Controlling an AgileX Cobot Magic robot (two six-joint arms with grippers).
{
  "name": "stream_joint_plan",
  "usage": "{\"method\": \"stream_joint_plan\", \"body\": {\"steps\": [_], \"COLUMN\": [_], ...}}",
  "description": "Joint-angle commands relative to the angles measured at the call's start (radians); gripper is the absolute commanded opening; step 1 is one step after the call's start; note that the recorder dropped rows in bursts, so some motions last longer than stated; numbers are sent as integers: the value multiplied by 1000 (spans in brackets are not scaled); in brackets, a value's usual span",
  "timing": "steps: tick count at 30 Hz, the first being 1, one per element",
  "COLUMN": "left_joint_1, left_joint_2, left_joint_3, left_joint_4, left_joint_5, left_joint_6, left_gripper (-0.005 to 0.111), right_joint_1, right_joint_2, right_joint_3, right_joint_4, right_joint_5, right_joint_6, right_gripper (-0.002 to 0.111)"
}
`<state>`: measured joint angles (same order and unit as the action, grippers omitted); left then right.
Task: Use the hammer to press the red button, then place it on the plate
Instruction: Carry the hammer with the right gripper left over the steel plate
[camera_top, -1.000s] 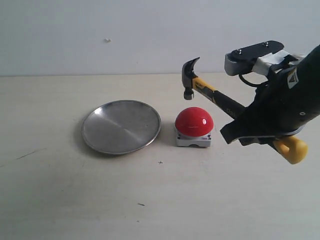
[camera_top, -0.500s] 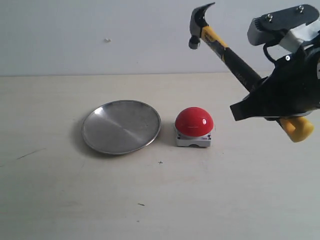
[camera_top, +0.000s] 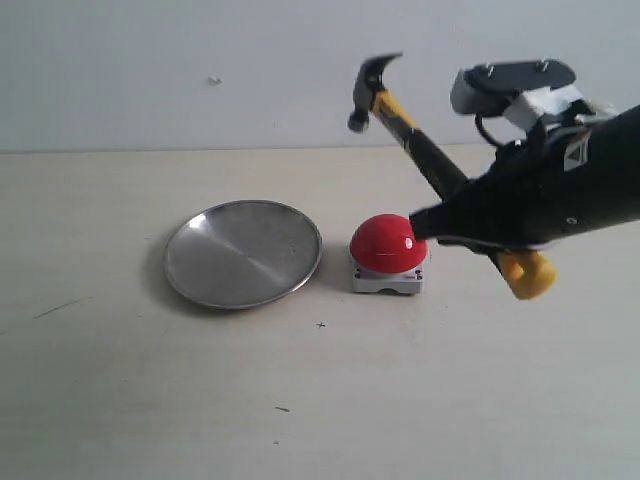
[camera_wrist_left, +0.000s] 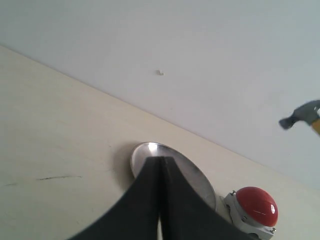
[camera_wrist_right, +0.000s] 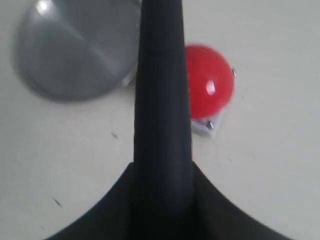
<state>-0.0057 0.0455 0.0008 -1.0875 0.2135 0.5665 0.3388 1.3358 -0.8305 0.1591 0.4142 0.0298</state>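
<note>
right jaws: clamped round the black handle of the hammer, down toward its yellow end
left jaws: pressed tight together, gripping nothing; in the left wrist view they sit in front of the plate
hammer: up in the air and tilted, head at the top, yellow loop end poking out under the right arm
hammer head: dark metal, high above the button and a bit toward the plate side, well clear of the dome
button: red dome on a grey base, on the bench; the right jaws' tip overlaps its upper right edge in the exterior view, can't tell if it's touching
plate: shiny silver, flat on the bench, just left of the button with a small gap
bench: pale, a few dark specks
</note>
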Motion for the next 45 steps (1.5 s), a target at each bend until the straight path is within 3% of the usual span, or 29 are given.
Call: {"method": "stream_joint_plan", "body": {"steps": [1,3,6,15,18,23,30,35,45], "left_joint_1": [-8,-8,-8,-8,-8,-22,-23,-23,-23], "left_joint_2": [-2,-2,-2,-2,-2,-2,-2,-2,-2], "left_joint_3": [-1,-1,-1,-1,-1,-1,-1,-1,-1], "left_joint_4": [0,0,0,0,0,0,0,0,0], "left_joint_5": [1,1,1,1,1,1,-2,-2,-2], "left_joint_6": [2,2,2,2,2,2,2,2,2], "left_gripper": [0,0,0,0,0,0,0,0,0], "right_joint_1": [64,131,199,368,403,403,403,393,316], "right_joint_2": [-37,4,81,155,161,191,306,402,570], "right_joint_3": [-14,-14,-14,-14,-14,-14,-14,-14,-45], "right_joint_4": [352,578,704,585,481,297,-97,-8,-93], "right_joint_5": [-251,-334,-388,-736,-830,-835,-964,-983,-1052], "right_joint_6": [-224,-364,-459,-415,-333,-117,444,558,783], "right_gripper": [0,0,0,0,0,0,0,0,0]}}
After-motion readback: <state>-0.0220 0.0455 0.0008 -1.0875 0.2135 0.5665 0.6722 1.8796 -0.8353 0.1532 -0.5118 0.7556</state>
